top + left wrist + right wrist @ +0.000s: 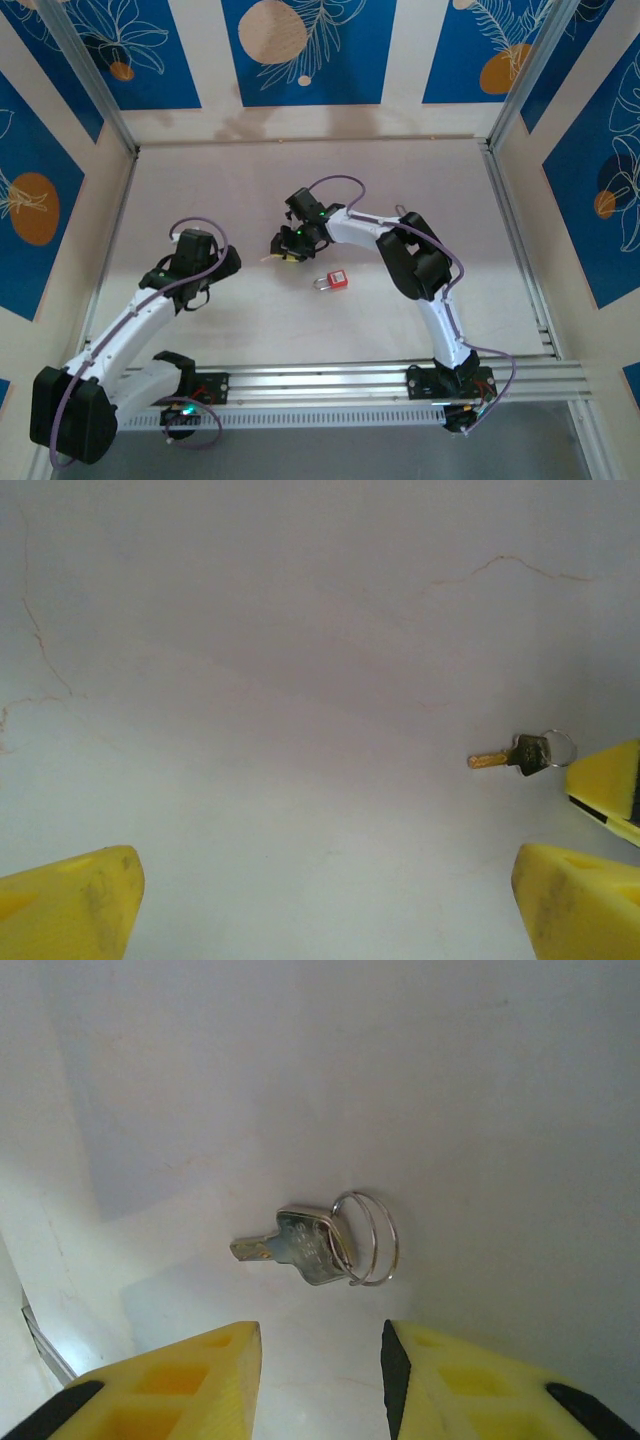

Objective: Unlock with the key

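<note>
A small silver key (305, 1245) on a wire ring (370, 1238) lies flat on the white table, blade pointing left in the right wrist view. My right gripper (322, 1345) hangs just short of it, its yellow fingers (200, 1380) part-way apart with nothing between them. The left wrist view shows the same key (515, 753) off to the right, beside a yellow finger (608, 780) of the right gripper. My left gripper (325, 880) is wide open over bare table. A red padlock (333, 281) lies just right of the right gripper (285, 250). The left gripper (222, 262) points toward the key.
The white table (300, 180) is walled by blue-patterned panels at the back and sides. An aluminium rail (400, 380) runs along the near edge by the arm bases. Thin cracks (40, 650) mark the table surface.
</note>
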Robot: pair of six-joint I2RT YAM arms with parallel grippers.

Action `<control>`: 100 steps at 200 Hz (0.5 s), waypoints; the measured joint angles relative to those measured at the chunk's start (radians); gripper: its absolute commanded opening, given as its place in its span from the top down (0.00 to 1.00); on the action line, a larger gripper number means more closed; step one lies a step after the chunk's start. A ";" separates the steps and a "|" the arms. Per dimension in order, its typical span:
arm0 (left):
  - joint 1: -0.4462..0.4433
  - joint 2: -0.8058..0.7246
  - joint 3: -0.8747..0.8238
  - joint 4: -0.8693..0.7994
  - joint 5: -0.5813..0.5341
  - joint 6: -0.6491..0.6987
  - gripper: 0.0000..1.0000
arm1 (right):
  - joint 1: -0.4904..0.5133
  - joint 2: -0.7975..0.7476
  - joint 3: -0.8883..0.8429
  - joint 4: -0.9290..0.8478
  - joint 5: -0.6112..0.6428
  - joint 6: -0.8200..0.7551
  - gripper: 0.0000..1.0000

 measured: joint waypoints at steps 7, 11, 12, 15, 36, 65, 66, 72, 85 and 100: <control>0.000 -0.004 -0.002 0.000 0.002 0.000 0.06 | 0.001 0.006 0.008 -0.008 0.002 0.002 0.61; 0.000 -0.007 -0.004 0.000 0.003 0.000 0.06 | 0.002 0.008 0.011 -0.011 0.006 0.002 0.61; 0.000 -0.008 -0.004 0.000 0.003 0.000 0.06 | 0.002 0.008 0.012 -0.012 0.006 0.002 0.61; 0.000 -0.010 -0.006 0.000 0.003 0.000 0.06 | 0.002 0.010 0.013 -0.014 0.010 0.002 0.61; 0.002 -0.021 -0.016 0.005 0.010 0.000 0.06 | 0.003 0.014 0.029 -0.048 0.029 0.013 0.60; 0.004 -0.022 -0.018 0.007 0.011 0.000 0.05 | 0.002 0.043 0.076 -0.063 0.041 0.016 0.62; 0.004 -0.022 -0.018 0.007 0.011 0.000 0.05 | 0.002 0.044 0.076 -0.062 0.041 0.016 0.62; 0.004 -0.022 -0.018 0.007 0.011 0.000 0.05 | 0.002 0.047 0.077 -0.063 0.040 0.016 0.63; 0.005 -0.026 -0.018 0.007 0.014 0.001 0.05 | 0.000 0.048 0.080 -0.063 0.037 0.016 0.63; 0.005 -0.032 -0.018 0.008 0.018 0.001 0.05 | -0.001 0.053 0.085 -0.063 0.034 0.016 0.64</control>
